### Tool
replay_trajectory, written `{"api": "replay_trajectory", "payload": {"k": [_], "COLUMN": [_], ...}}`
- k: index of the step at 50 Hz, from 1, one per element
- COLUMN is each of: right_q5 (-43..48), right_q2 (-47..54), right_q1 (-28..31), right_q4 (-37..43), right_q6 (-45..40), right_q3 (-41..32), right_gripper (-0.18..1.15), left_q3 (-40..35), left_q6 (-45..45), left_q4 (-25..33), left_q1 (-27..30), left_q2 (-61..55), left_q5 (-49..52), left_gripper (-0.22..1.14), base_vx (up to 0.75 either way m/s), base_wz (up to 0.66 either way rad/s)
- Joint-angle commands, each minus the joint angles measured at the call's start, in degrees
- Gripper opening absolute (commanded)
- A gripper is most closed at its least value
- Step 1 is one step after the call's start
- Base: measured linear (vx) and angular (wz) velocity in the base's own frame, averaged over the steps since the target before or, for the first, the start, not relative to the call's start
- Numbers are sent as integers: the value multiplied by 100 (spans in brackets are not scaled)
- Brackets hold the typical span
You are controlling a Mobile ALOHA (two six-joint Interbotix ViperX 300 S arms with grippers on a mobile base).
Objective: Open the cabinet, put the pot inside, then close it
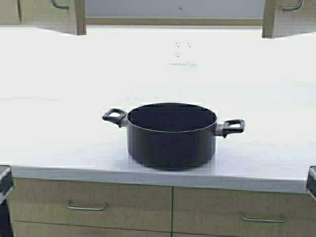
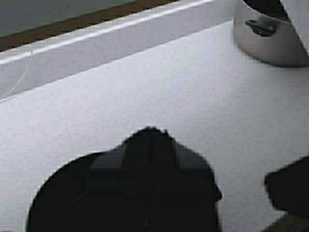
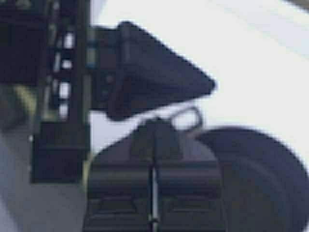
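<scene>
Near edge: both arms at the frame edges of the high view, left gripper [image 1: 4, 183] and right gripper [image 1: 311, 181] raised well above the counter [image 1: 59, 148]. Neither touches anything.

Right gripper [image 3: 153, 145]: fingers pressed together, empty, per its wrist view. Left gripper [image 2: 150, 140]: looks closed too, the tips meet in one dark point, empty.

The pot [image 1: 171, 134] sits upright on the counter, near its front edge, centred between the two arms. Loop handles stick out left [image 1: 114, 116] and right [image 1: 233, 127], so its long axis runs side to side across the robot. Neither arm is clearly nearer.

Farther off: the cabinet [image 1: 170, 10] hangs above the back of the counter. Both doors, left door [image 1: 47, 12] and right door [image 1: 291, 15], look swung partly open, pale interior visible between them.

Judgement: opening step is still under way. Next is opening the doors wider, then a two-arm grab, one gripper per handle, then lift up and forward into the opening. Pot lies down and inward from both grippers.

The same pot shows silver-grey in the left wrist view, well apart from that gripper.
</scene>
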State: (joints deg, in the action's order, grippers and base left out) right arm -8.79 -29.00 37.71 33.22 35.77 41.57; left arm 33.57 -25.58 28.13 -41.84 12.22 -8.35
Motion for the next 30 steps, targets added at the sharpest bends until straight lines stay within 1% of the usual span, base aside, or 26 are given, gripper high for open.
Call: {"api": "replay_trajectory", "payload": {"k": [1,6,17,30], "right_q5": [79,79,70,18], "right_q2": [220,255,44,-448], "right_q1": [-396,-659,-1248,-1397], "right_q4": [-9,-9,-26,-97], "right_q6": [-26,-26,-26,-44], "right_q3": [-132,-26,343,642], "right_gripper": [6,6,6,6], "left_q3": [-316,-229,325,993], "left_q6": [9,9,26,18], "left_q4": [26,26,26,26], "left_q1": [325,563,949,1037], "left_q2": [-229,-272,0,659], "left_q5": [-132,-132,-141,-255], "left_gripper": [3,3,3,3], "base_vx": [0,0,0,0], "base_wz": [0,0,0,0]}}
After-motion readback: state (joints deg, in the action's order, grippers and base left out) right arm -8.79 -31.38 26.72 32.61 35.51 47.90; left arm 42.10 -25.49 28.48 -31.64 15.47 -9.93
